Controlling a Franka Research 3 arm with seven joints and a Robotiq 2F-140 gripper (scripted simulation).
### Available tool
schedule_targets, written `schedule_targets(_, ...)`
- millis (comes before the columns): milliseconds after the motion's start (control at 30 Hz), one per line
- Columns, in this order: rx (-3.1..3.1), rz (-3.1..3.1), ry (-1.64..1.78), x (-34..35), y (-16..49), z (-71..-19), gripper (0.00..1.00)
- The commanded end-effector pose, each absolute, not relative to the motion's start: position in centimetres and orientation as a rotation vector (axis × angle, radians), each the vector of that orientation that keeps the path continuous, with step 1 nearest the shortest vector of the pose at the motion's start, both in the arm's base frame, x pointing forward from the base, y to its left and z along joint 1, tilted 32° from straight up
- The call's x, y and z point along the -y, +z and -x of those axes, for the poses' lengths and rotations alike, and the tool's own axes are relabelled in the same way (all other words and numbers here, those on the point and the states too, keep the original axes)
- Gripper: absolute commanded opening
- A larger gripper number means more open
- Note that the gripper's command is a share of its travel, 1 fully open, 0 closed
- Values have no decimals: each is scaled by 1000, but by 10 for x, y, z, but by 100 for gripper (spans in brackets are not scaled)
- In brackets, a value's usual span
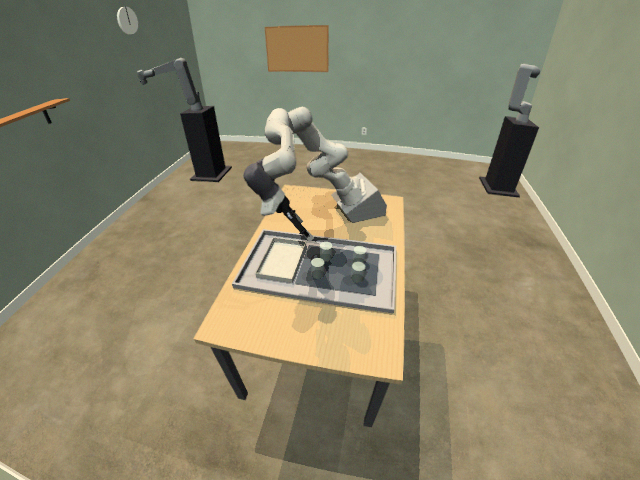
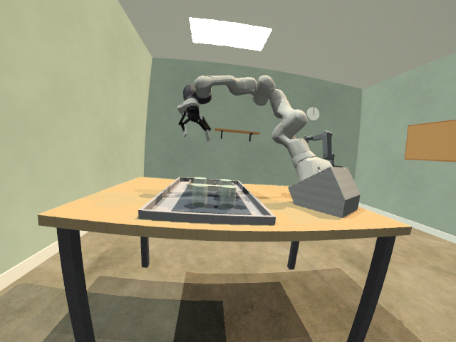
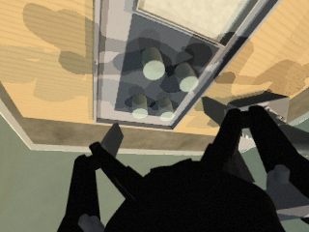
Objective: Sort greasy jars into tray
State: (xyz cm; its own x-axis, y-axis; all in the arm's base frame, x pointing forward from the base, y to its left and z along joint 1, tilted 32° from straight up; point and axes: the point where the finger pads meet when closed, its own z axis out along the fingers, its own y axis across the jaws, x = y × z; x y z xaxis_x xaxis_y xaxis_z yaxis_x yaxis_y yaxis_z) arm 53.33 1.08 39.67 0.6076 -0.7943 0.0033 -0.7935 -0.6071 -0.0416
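My gripper [image 1: 310, 238] [image 2: 197, 137] [image 3: 160, 117] is open and empty, high above the steel top. Four pale green glass jars stand mouth down on the dark mat [image 1: 368, 288] [image 3: 140, 29]. Nearest the tray are the back jar [image 1: 325, 251] [image 3: 186, 77] and the front jar [image 1: 317, 268] [image 3: 154, 65]. Farther from it are another back jar [image 1: 360, 254] [image 2: 226, 197] [image 3: 165, 109] and another front jar [image 1: 358, 271] [image 2: 199, 194] [image 3: 140, 107]. The cream tray [image 1: 283, 260] [image 3: 193, 14] lies beside the mat with no jar in it. Grease cannot be seen.
The light grey steel top [image 1: 251, 268] has a raised dark rim [image 1: 315, 301] [image 2: 206, 217] around it and sits on a wooden table [image 1: 305, 335] [image 2: 102, 206]. The arm's grey base [image 1: 361, 201] [image 2: 325, 193] stands behind the jars. The other two arms are far off.
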Motion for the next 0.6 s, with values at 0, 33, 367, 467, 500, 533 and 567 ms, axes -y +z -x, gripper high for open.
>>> schedule_targets(0,-1476,2723,-75,-11,399,-539,100)
schedule_targets(33,-1476,2723,-75,-11,399,-539,100)
schedule_targets(367,-1654,2578,-121,-23,373,-520,100)
schedule_targets(467,-1654,2578,-121,-23,373,-520,100)
schedule_targets(500,-1654,2578,-121,-23,373,-520,100)
schedule_targets(533,-1654,2578,-121,-23,373,-520,100)
schedule_targets(567,-1654,2578,-121,-23,373,-520,100)
